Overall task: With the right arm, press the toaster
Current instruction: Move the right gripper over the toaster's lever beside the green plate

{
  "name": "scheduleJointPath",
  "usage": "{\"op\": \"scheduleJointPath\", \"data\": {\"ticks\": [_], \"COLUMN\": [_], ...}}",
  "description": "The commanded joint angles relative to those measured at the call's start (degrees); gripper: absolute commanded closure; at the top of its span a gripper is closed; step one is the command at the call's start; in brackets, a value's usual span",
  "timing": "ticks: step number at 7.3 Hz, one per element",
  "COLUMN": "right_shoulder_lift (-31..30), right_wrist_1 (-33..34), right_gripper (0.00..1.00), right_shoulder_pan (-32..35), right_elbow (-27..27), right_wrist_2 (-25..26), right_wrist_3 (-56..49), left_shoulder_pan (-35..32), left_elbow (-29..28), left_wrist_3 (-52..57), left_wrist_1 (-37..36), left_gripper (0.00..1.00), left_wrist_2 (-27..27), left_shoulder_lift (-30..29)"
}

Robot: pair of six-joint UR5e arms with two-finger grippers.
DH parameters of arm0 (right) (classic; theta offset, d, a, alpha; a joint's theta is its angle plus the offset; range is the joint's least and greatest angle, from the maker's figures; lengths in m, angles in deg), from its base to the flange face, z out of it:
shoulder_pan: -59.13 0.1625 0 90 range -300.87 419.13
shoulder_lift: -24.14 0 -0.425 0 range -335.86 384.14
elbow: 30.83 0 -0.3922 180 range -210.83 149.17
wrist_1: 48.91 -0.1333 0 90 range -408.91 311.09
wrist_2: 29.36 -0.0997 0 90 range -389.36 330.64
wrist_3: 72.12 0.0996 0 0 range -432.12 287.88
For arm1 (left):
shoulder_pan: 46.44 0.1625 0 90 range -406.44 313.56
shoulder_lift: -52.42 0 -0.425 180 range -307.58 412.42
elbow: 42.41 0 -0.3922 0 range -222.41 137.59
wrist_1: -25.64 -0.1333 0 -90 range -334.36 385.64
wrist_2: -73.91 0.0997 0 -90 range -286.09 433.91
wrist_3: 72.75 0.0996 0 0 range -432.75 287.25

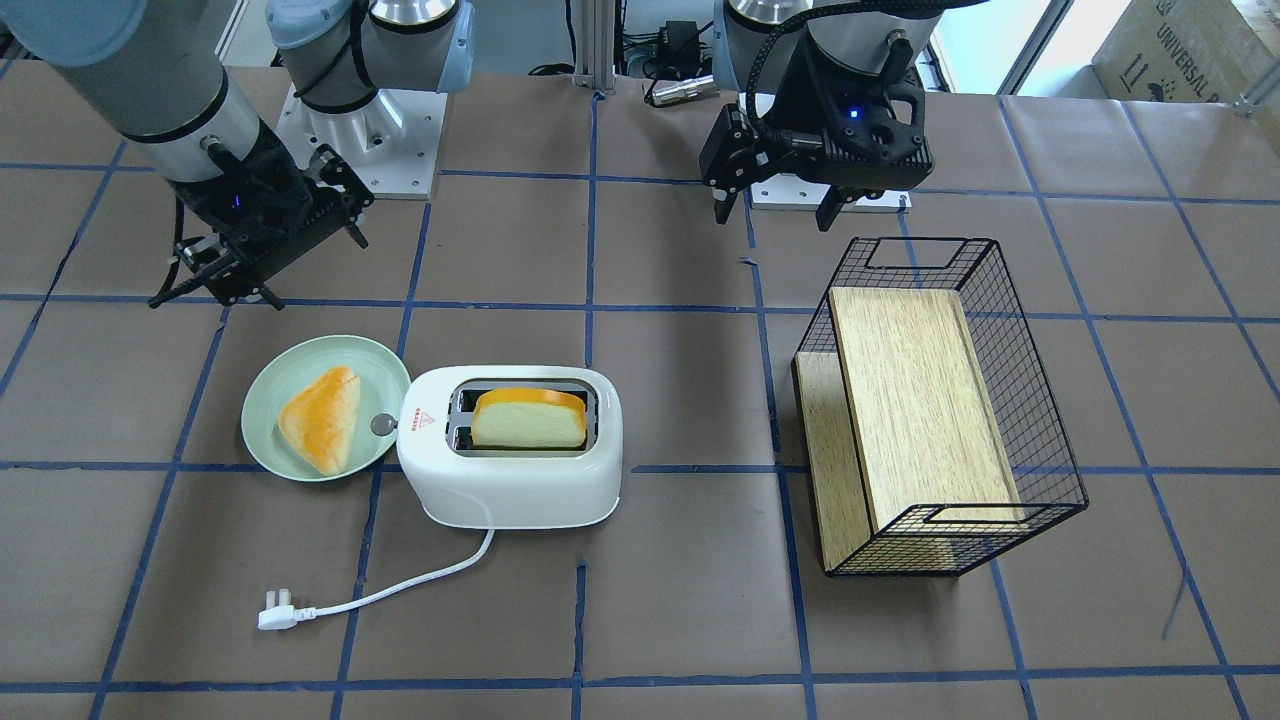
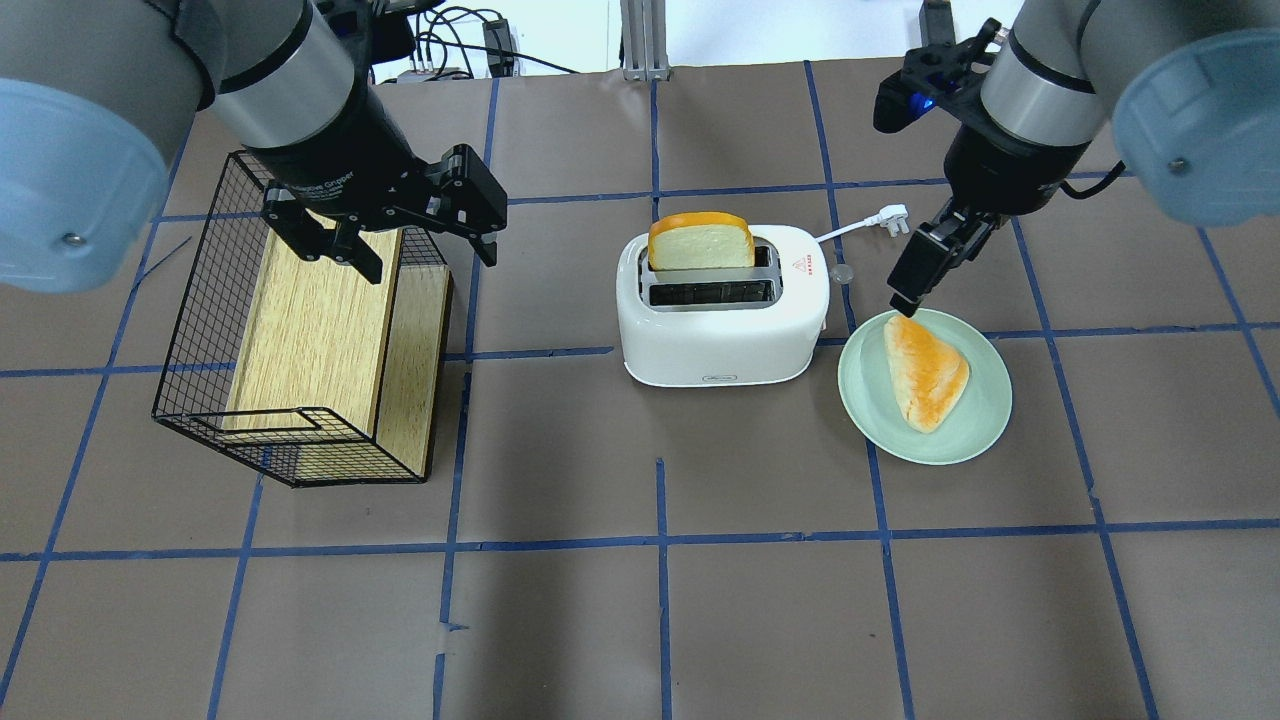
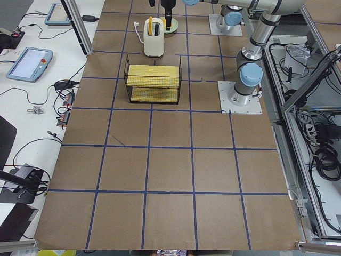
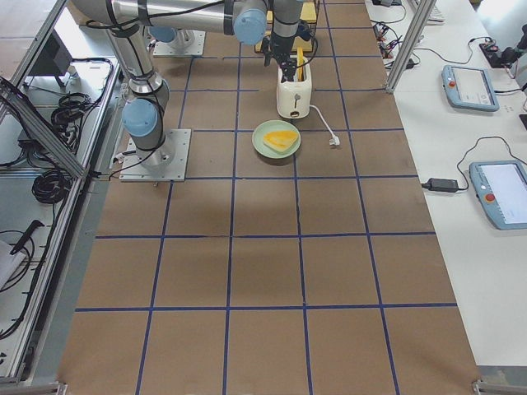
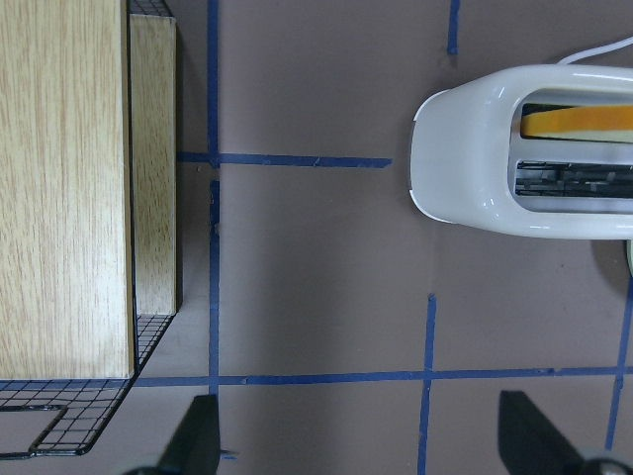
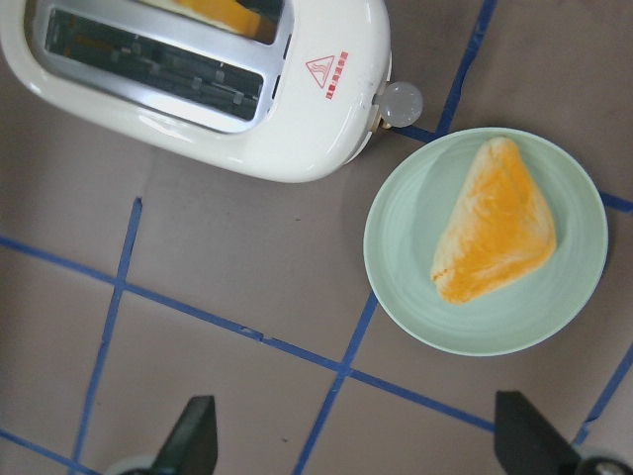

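Note:
The white toaster [image 1: 510,490] stands mid-table with a bread slice [image 1: 528,425] upright in one slot. It also shows in the overhead view [image 2: 720,340] and in the right wrist view [image 6: 297,129]. Its grey knob [image 6: 403,101] faces the plate. Its cord ends in a plug [image 1: 278,610] lying loose on the table. My right gripper [image 1: 260,270] is open and empty. It hangs above the table on the robot's side of the plate, apart from the toaster, and its spread fingers also show in the right wrist view [image 6: 361,440].
A pale green plate [image 1: 270,440] with a triangular bread piece [image 1: 320,415] lies close to the toaster's knob end. A black wire basket [image 1: 1030,420] holds a wooden board [image 1: 920,400]. My left gripper [image 1: 775,205] hangs open near the basket's robot-side end.

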Motion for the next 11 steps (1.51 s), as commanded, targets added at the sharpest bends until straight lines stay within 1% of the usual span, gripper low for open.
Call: {"op": "scheduleJointPath", "data": {"ticks": [1, 2, 3, 4, 5, 6, 7, 9, 11], "right_shoulder_lift": [1.7, 2.0, 3.1, 3.5, 3.9, 4.4, 5.2, 8.4, 11.6], "right_wrist_1": [8.0, 9.9, 10.7, 10.8, 10.8, 11.3, 12.7, 19.0, 21.5], "right_gripper": [0.48, 0.57, 0.66, 0.77, 0.91, 0.92, 0.92, 0.92, 0.91], "right_shoulder_pan": [-2.4, -2.3, -2.2, -2.0, -1.9, -1.7, -0.7, 1.4, 2.1], "right_elbow": [3.1, 3.9, 4.3, 4.3, 4.4, 4.4, 4.5, 4.4, 4.5], "right_wrist_2": [3.8, 3.3, 2.1, -0.2, -0.6, -4.0, -5.3, -5.3, -5.3], "right_wrist_3": [-24.0, -28.6, -29.2, -29.3, -29.4, -30.4, -30.7, -31.9, -33.0], "left_shoulder_pan": [0.0, -0.1, 0.0, -0.1, -0.1, -0.1, 0.0, -0.1, 0.0], "left_elbow": [0.0, 0.0, 0.0, 0.0, 0.0, 0.0, 0.0, 0.0, 0.0], "left_wrist_3": [-0.1, -0.1, -0.1, -0.1, -0.1, -0.1, -0.1, -0.1, -0.1], "left_wrist_1": [0.0, 0.0, 0.0, 0.0, 0.0, 0.0, 0.0, 0.0, 0.0], "left_gripper": [0.0, 0.0, 0.0, 0.0, 0.0, 0.0, 0.0, 0.0, 0.0], "left_wrist_2": [0.0, 0.0, -0.1, 0.0, 0.0, 0.0, -0.1, 0.0, 0.0], "left_shoulder_lift": [0.0, 0.0, 0.0, 0.0, 0.0, 0.0, 0.0, 0.0, 0.0]}}
